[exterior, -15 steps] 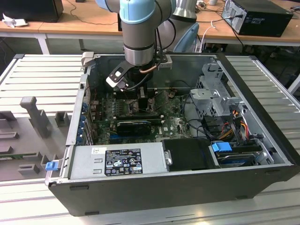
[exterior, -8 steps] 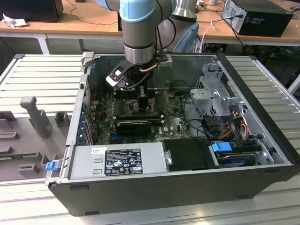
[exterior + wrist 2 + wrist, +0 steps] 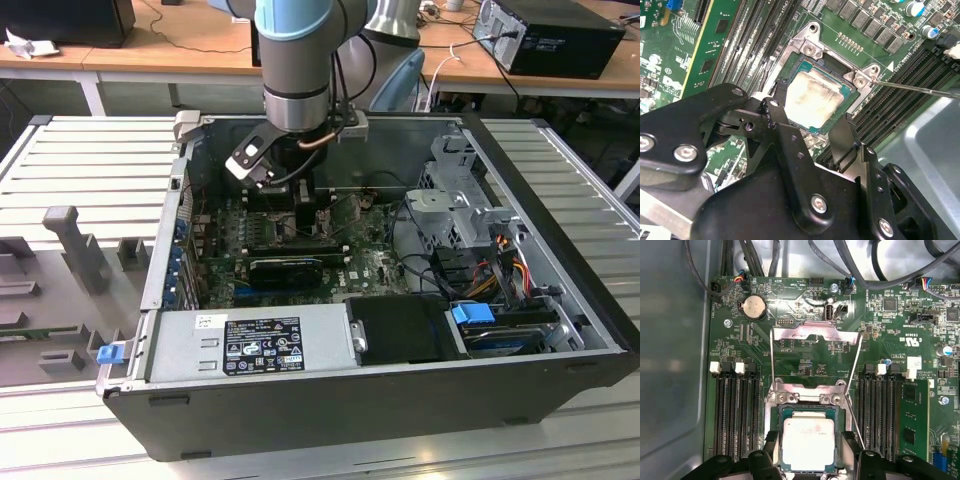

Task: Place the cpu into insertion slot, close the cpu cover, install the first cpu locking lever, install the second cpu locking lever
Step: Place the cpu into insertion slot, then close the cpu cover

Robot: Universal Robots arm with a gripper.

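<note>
While near desks (image 3: 190,45), case (image 3: 400,400) on table (image 3: 90,150).

The cpu (image 3: 809,442) in the insertion slot (image 3: 810,407)

A ribbed metal desk (image 3: 90,160) spans the foreground of a workshop, with grey moulded fixtures (image 3: 75,245) resting on it at the exterior view's left. Behind it stand white-legged wooden desks (image 3: 190,45), one carrying a black computer tower (image 3: 550,35).
</note>
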